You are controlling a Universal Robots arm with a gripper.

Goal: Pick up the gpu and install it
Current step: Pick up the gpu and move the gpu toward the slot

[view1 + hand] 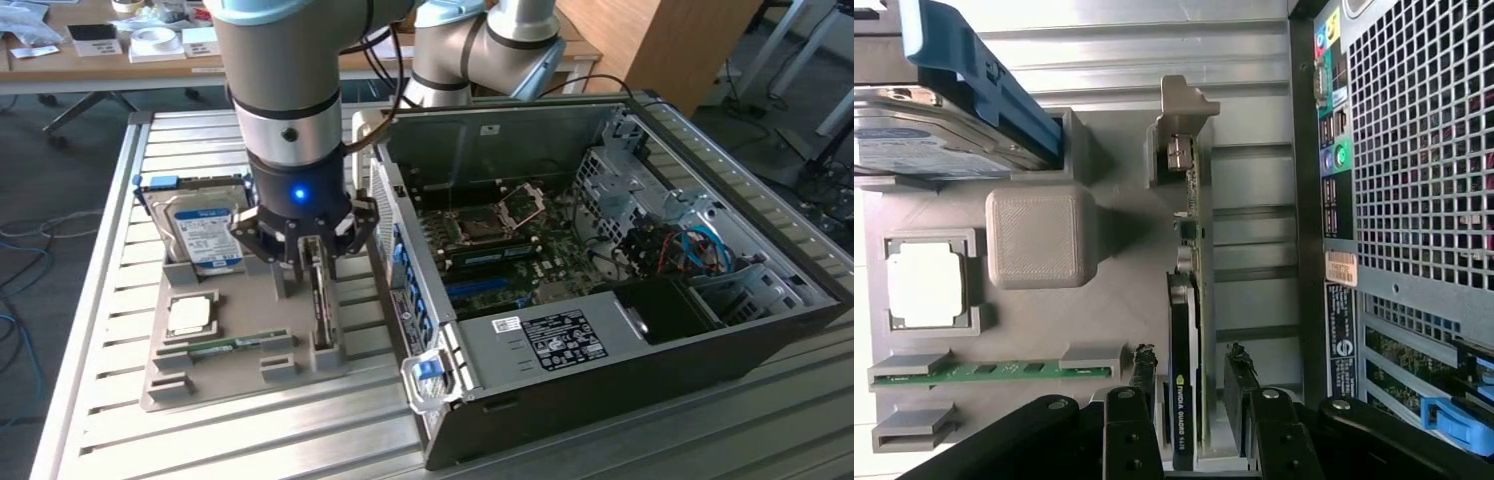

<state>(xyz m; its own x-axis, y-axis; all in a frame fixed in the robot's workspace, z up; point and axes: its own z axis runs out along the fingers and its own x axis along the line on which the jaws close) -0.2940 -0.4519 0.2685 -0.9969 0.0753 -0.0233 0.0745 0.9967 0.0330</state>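
Arm (pixel 287 90): upright, wrist pointing straight down just beside the computer case (pixel 627 300)'s rear panel.
Holder tray (pixel 220 378): on the worktop (pixel 160 440), alongside the case.
Gpu (pixel 1183 400): dark card with a pale bracket, on edge in the tray slot nearest the case.
Claw (pixel 310 252): part open, straddling the card with narrow gaps on both sides, holding nothing.

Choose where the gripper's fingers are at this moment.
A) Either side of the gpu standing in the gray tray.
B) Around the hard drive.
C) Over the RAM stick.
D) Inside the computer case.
A: the open gripper straddles the gpu, which stands on edge in the gray tray, a gap on each side.
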